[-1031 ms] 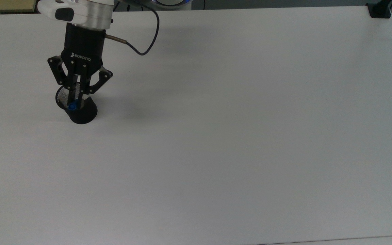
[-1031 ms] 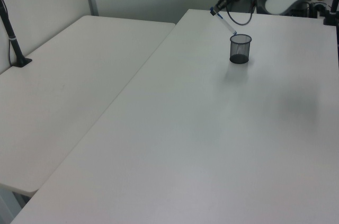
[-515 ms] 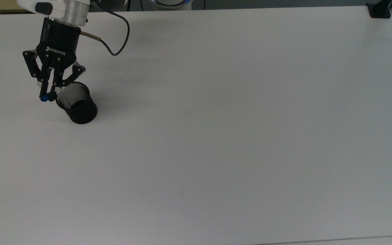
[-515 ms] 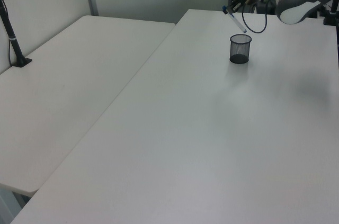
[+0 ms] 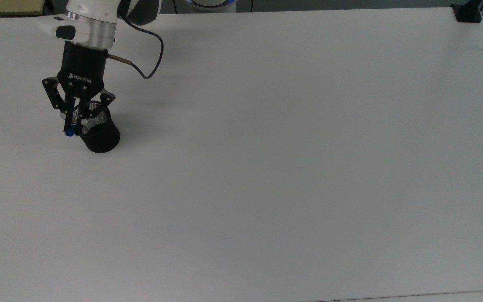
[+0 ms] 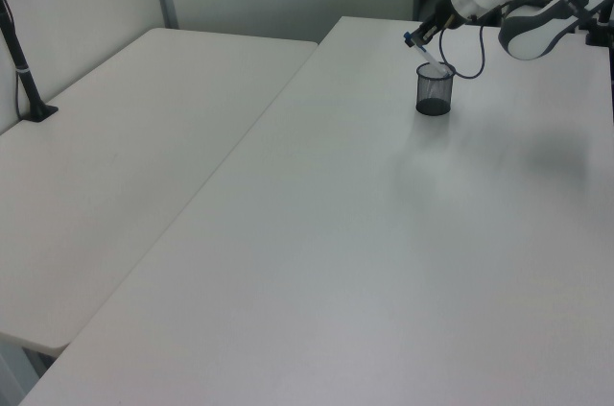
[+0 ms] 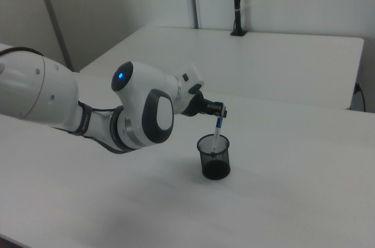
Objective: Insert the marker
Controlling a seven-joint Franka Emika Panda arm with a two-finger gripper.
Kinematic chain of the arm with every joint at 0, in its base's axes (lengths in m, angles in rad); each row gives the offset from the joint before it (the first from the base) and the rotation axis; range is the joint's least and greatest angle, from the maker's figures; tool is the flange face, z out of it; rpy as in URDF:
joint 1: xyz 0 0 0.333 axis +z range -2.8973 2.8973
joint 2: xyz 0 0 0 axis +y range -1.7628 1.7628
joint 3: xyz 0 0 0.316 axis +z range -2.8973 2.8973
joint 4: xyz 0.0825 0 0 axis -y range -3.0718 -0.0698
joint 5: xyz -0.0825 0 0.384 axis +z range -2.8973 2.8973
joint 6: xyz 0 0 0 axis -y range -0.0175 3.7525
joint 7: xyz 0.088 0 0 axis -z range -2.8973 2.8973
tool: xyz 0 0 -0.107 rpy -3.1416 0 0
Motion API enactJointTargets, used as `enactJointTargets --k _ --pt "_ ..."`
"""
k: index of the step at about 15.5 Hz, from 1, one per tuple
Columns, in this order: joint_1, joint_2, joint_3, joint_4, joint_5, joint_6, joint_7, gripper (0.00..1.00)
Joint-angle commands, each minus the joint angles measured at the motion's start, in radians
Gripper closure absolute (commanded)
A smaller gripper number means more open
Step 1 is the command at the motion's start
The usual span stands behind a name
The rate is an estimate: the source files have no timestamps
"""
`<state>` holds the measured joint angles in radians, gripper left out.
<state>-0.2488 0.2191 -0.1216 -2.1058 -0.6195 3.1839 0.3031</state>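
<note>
While the claw (image 5: 75,124) is closed on the marker (image 7: 217,132), the marker leans over the rim of the black mesh cup (image 5: 97,132), its lower end inside, in the upper left of the top view, on the white table (image 5: 292,167).
</note>
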Motion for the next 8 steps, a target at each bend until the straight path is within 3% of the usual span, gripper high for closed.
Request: enactJointTargets --k 1,3,4,7,8 --pt "0.011 0.000 -0.010 -0.008 -0.019 0.027 0.002 0.95" --pt "0.011 -0.001 -0.010 -0.008 -0.019 0.027 0.010 0.63" --pt "0.011 -0.001 -0.010 -0.005 -0.019 0.027 0.016 0.56" --pt "0.011 -0.012 -0.010 -0.005 -0.019 0.025 0.025 0.50" --pt "0.013 -0.013 -0.010 -0.005 -0.019 0.024 0.027 0.43"
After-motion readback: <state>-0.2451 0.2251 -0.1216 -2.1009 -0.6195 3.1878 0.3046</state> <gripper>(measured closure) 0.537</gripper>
